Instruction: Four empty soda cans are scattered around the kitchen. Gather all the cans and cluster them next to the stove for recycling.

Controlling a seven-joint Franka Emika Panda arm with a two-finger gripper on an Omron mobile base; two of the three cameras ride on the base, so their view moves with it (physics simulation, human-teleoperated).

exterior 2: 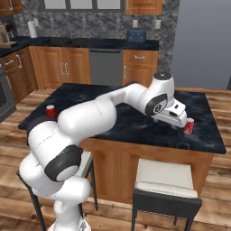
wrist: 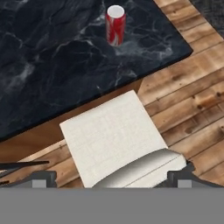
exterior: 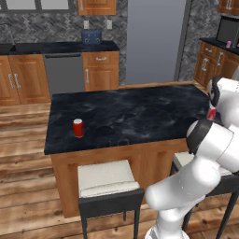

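The pincer [exterior 2: 181,118] hangs at the right-hand end of the island worktop [exterior 2: 135,124] in the right base view, its jaws spread wide and holding nothing. Just beside it, at centre right of that frame, stands a red-and-white soda can [exterior 2: 189,126], upright near the worktop's near edge; whether the hand touches it I cannot tell. In the hand view the same can [wrist: 115,25] sits at the upper middle, close to the worktop's corner, with a white-cushioned stool [wrist: 116,140] below it and plank floor [wrist: 192,100] to the right. A plain red can [exterior: 78,127] stands upright at the left of the worktop in the left base view, well apart from the first. A small pale can [exterior: 228,43] shows on the far counter at the upper right, beside the microwave [exterior: 228,29]. A stove front shows at the left edge of the right base view.

The risks, as I judge them: the near can stands close to the edge and corner, so a sideways nudge from a finger during the approach could tip it or roll it off onto the stool or floor. An empty can is light and will slide instead of seating between the jaws if they close off-centre. The arm's elbow [exterior 2: 85,118] lies low over the worktop too, and a wide swing could sweep the red can [exterior 2: 51,110] near it.
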